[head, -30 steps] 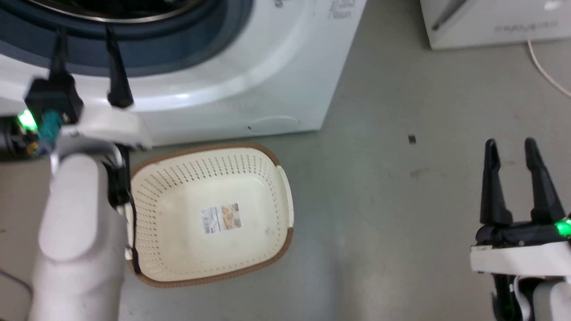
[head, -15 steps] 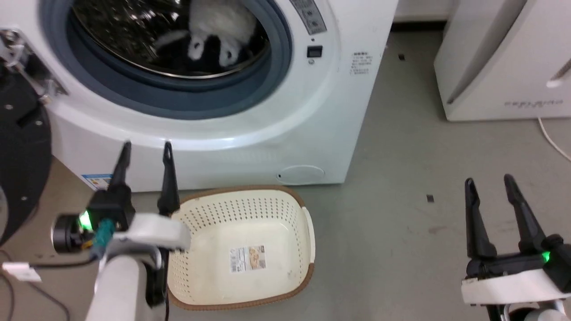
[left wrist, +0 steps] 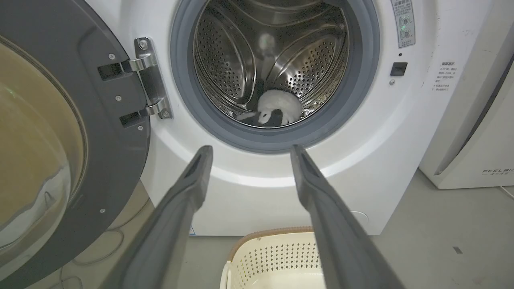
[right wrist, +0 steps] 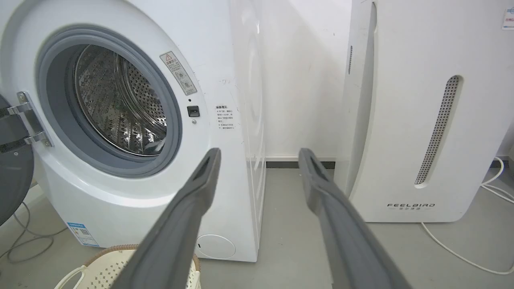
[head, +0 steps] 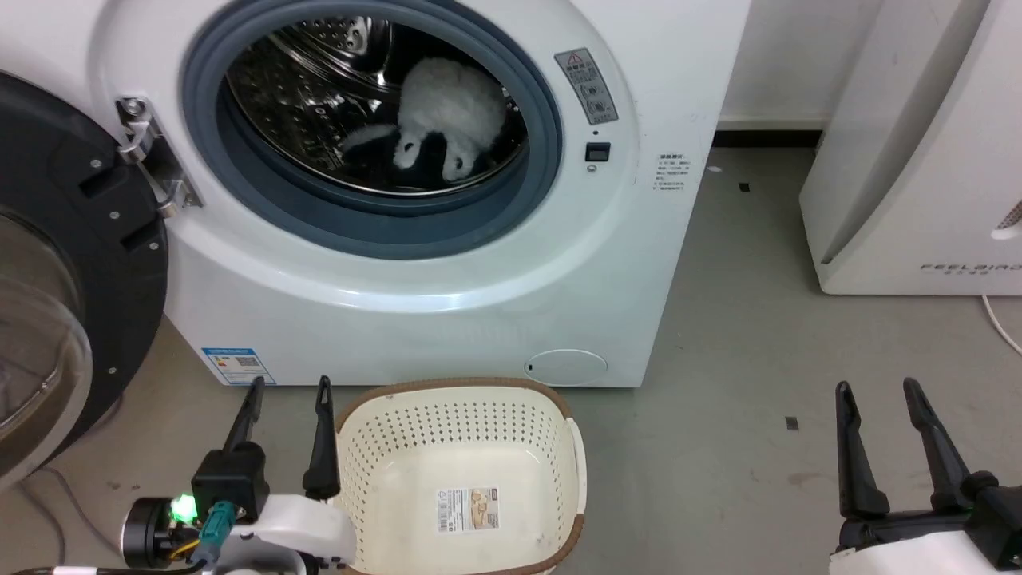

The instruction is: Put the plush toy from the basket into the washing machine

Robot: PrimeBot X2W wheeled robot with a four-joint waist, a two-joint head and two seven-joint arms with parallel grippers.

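The plush toy [head: 447, 120], white with black parts, lies inside the steel drum of the washing machine [head: 607, 263], whose door [head: 56, 319] hangs open at the left. In the left wrist view the plush toy [left wrist: 279, 110] rests at the drum's bottom. The cream basket [head: 551, 423] stands on the floor before the washer with nothing in it but its label. My left gripper [head: 289, 393] is open beside the basket's left rim, holding nothing. My right gripper [head: 877, 391] is open at the lower right, above the bare floor.
A white FEELBIRD appliance [head: 926, 184] stands right of the washer, a white cable [head: 1002, 323] trailing by its base. Grey cables [head: 48, 479] lie on the floor under the open door. Grey floor [head: 718, 343] stretches between washer and appliance.
The head camera has tilted up, so the drum with the plush toy and the open door have come into view. Both grippers stay open and now sit lower in the picture.
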